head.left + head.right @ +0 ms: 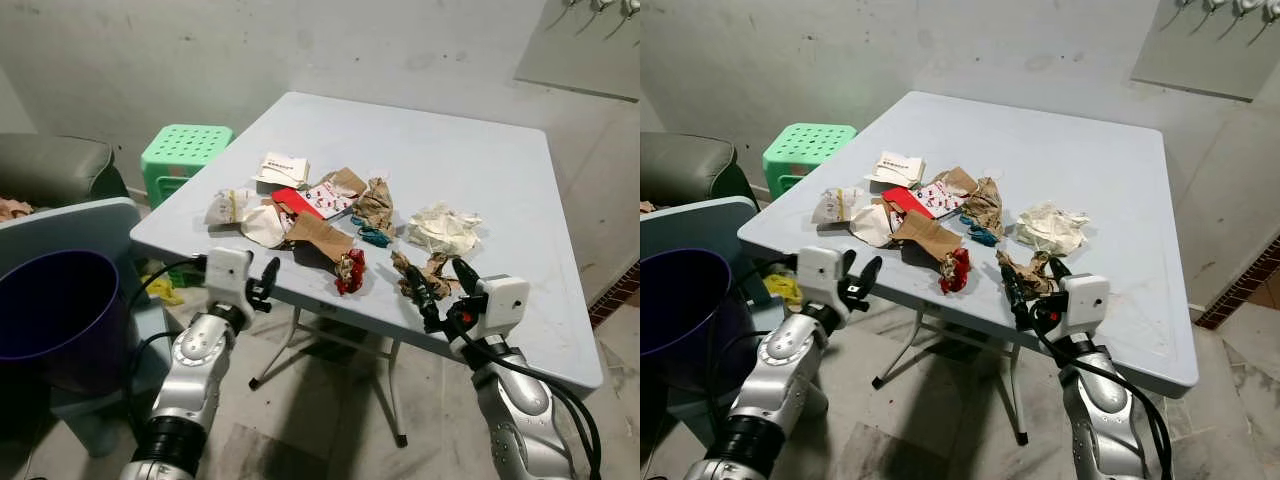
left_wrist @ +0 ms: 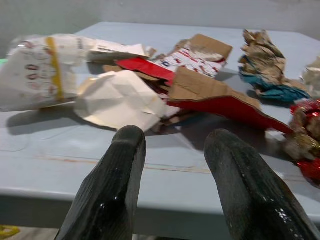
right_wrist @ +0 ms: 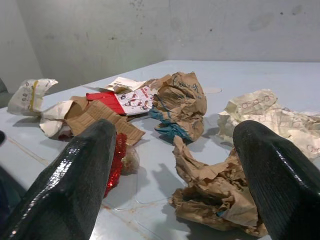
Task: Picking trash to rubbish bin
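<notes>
step: reaching in, nothing picked yet
right gripper (image 1: 445, 288): fingers spread wide around the brown paper wad (image 3: 215, 192) at table's (image 1: 500, 170) near edge
left gripper (image 1: 262, 285): open, empty, near edge
bin (image 1: 55, 300): purple, off table's left
next: I'd guess close on wad, carry left

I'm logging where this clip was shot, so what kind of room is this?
Probably a bare utility or back room of a home: rough concrete walls, a pale blue folding table strewn with crumpled paper trash, a green plastic stool and a purple rubbish bin beside it.
</notes>
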`<state>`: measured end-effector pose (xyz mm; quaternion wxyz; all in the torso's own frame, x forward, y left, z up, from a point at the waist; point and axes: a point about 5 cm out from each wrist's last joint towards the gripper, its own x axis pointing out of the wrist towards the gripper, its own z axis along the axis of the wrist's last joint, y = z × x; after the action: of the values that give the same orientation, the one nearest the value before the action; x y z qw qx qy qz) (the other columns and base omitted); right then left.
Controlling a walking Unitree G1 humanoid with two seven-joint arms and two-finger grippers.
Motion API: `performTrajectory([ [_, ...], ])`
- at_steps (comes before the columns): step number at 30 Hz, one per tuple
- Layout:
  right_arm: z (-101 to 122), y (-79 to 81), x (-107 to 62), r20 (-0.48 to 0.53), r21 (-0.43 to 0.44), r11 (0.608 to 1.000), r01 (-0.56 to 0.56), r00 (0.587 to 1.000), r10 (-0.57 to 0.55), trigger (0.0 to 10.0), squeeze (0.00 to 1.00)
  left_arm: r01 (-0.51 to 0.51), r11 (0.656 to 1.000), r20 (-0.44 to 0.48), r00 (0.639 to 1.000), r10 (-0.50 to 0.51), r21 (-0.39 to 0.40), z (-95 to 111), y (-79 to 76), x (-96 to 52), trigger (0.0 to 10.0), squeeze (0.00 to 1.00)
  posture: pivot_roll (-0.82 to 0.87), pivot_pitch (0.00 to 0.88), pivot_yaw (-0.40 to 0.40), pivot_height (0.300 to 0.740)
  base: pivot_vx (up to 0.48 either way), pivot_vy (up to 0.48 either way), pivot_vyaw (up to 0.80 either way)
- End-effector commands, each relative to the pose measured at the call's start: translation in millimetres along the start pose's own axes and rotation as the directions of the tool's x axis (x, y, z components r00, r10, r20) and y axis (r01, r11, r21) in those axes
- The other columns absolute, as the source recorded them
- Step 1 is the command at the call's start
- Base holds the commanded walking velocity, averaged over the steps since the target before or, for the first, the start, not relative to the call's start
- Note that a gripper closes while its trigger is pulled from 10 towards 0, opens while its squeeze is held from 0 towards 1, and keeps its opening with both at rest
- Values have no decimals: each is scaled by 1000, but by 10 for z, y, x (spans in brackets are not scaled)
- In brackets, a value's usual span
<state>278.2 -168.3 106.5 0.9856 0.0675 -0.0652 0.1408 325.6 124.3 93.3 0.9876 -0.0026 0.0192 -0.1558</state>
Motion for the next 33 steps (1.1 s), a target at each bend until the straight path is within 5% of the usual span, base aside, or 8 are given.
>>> performTrajectory([
  [1, -4, 21, -1, -4, 16, 1000, -11, 1000, 11, 10000, 1000, 13, 1000, 13, 1000, -13, 3, 45, 0, 23, 10000, 0, 40, 0, -13, 740, 0, 0, 0],
  [2, -4, 29, -7, -2, 19, 1000, -14, 1000, 14, 10000, 1000, 20, 1000, 22, 1000, -20, -3, 53, -6, 21, 10000, 0, 37, 0, -8, 740, 0, 0, 0],
  [3, -5, 41, -10, 3, 31, 999, -12, 1000, 12, 10000, 1000, 14, 998, 24, 1000, -13, -54, 62, -2, 1, 10000, 1000, 33, 0, -4, 740, 0, 0, 0],
  [21, 2, -19, 5, -28, -33, 998, 55, 998, -56, 10000, 1000, 26, 998, 15, 1000, -27, 59, 95, 82, -85, 10000, 1000, 18, 0, -5, 740, 0, 0, 0],
  [22, -8, -27, 10, -39, -38, 998, 53, 998, -55, 10000, 0, 26, 997, -1, 1000, -26, 66, 78, 84, -91, 10000, 125, 18, 0, -5, 740, 0, 0, 0],
  [23, -13, -37, 11, -42, -43, 997, 58, 997, -60, 10000, 0, 25, 997, -4, 1000, -25, 66, 74, 86, -93, 10000, 0, 19, 0, -3, 740, 0, 0, 0],
  [29, -6, -40, 22, -34, -73, 995, 64, 997, -66, 10000, 0, 27, 996, -2, 1000, -27, 81, 81, 74, -73, 10000, 0, 18, 0, 4, 740, 0, 0, 0],
  [33, 19, 18, 57, -25, -66, 996, 62, 998, -63, 10000, 0, 106, 990, -8, 994, -106, 91, 111, -94, 62, 10000, 0, 0, 0, 15, 740, 0, 0, 0],
])
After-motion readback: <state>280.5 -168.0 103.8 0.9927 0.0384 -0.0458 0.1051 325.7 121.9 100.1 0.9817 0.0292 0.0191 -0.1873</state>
